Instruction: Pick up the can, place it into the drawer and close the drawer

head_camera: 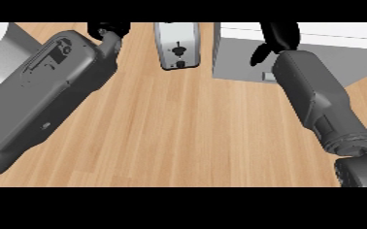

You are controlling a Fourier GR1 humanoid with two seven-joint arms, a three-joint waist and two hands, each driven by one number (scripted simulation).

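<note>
Wooden counter [179, 126], head view: right hand [278, 36] over the open drawer [237, 60], can unseen.
At far right the right hand hangs above the grey drawer; the left hand [108, 29] is at far left. Whether either is apart or clamped cannot be told. The can is perhaps hidden or already inside; closing looks still to do.

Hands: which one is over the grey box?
The right hand, at the view's upper right, is over the grey box. The left hand is above the wooden counter, left of the toaster.

No legible text or labels.
</note>
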